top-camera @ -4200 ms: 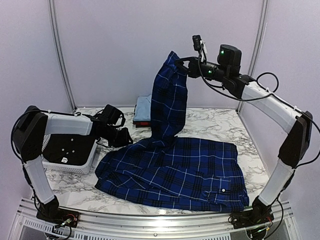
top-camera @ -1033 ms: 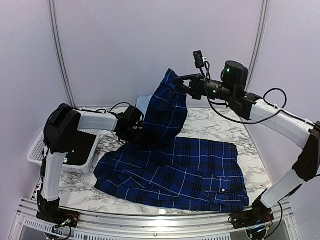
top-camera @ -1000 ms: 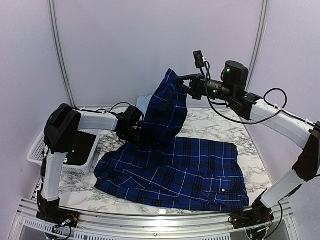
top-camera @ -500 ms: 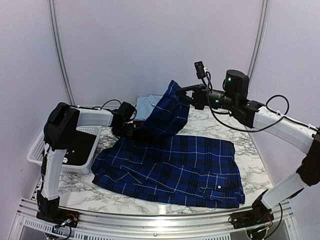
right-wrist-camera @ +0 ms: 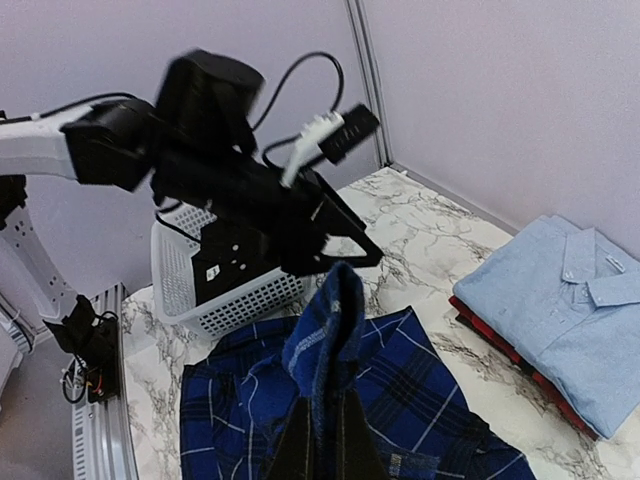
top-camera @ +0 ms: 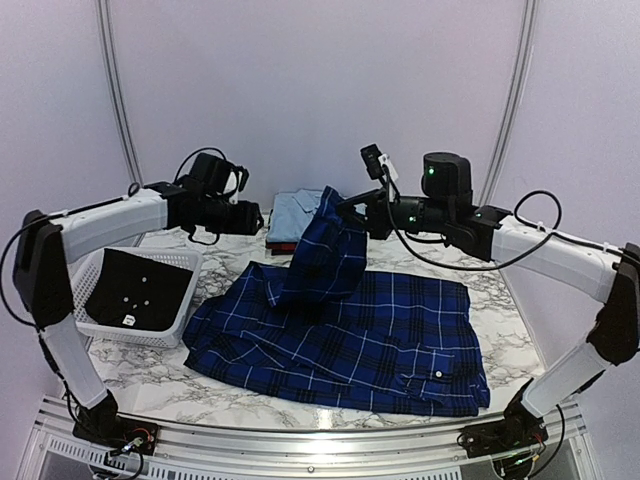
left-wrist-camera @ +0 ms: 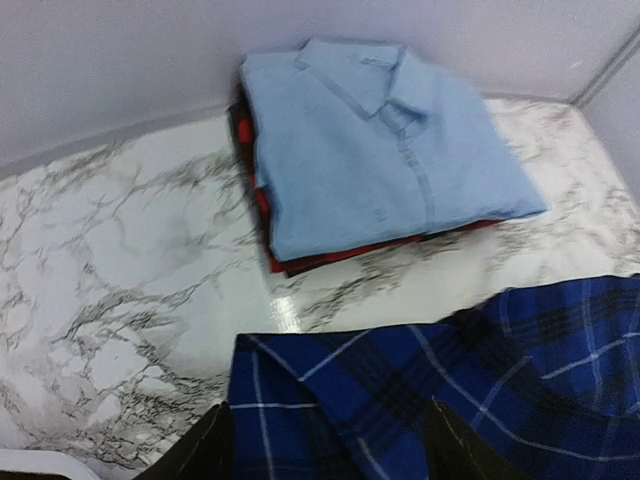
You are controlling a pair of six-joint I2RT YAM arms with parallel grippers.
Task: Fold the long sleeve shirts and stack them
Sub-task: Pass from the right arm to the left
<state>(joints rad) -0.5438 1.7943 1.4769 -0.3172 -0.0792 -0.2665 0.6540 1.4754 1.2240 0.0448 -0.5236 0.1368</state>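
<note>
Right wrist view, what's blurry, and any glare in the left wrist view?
Right wrist view: the left arm is motion-blurred, the light blue shirt sharp. Left wrist view: slightly soft, with a glare patch on the marble table.

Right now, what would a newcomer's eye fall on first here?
The navy plaid shirt spread across the middle of the table, one part held up in a peak by the shut right gripper. Behind it, the light blue shirt lies folded on the red-and-black plaid shirt, and the left gripper hovers open beside that stack, holding nothing.
</note>
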